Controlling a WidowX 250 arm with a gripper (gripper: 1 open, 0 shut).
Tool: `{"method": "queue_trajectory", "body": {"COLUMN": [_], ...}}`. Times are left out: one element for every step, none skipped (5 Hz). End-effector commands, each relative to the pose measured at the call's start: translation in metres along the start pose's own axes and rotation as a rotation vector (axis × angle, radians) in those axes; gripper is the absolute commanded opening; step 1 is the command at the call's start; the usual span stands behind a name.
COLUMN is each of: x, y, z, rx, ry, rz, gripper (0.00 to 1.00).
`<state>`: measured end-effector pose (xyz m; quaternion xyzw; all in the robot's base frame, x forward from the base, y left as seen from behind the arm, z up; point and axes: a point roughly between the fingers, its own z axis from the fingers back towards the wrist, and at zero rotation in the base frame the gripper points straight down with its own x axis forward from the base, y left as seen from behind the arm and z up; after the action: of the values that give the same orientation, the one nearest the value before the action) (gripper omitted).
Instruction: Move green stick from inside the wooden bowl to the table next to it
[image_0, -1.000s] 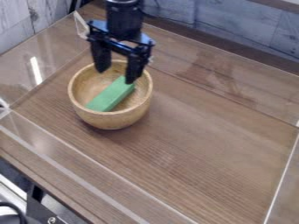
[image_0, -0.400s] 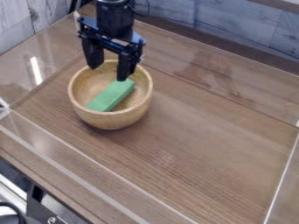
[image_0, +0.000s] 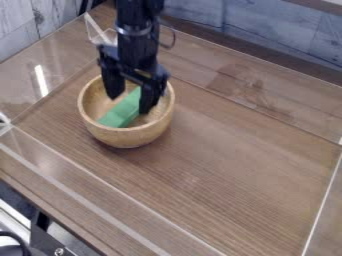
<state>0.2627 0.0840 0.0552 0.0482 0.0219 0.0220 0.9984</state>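
Note:
The light tan wooden bowl (image_0: 118, 135) sits on the left part of the dark wood-grain table (image_0: 227, 150). Inside it lies the bright green stick (image_0: 122, 114), slanted, its upper end partly hidden by my fingers. My black gripper (image_0: 134, 95) points straight down into the bowl, open, with one finger on each side of the stick's upper end. I cannot tell whether the fingers touch the stick.
Clear acrylic walls (image_0: 160, 215) run along the table's edges, near the front and on the left (image_0: 34, 60). Bare tabletop lies to the right of the bowl and in front of it.
My gripper has shifted left and come down from above the bowl's rim into the bowl, over the stick. Its jaws stay open. The stick and bowl have not moved.

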Motion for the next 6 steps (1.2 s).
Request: {"method": "queue_trajectory", "body": {"x": [0.007, 0.011, 0.012, 0.016, 0.020, 0.027], "y": [0.008, 0.018, 0.024, 0.030, 0.034, 0.039], "z": [-0.008, -0.018, -0.022, -0.026, -0.028, -0.033], "rx": [0.007, 0.002, -0.021, -0.030, -0.039, -0.057], "ry": [-0.038, -0.045, -0.057, -0.071, -0.081, -0.081], "rz": [0.042, 0.078, 0.058, 0.031, 0.001, 0.043], "gripper": [1.00, 1.00, 1.00, 1.00, 1.00, 1.00]}}
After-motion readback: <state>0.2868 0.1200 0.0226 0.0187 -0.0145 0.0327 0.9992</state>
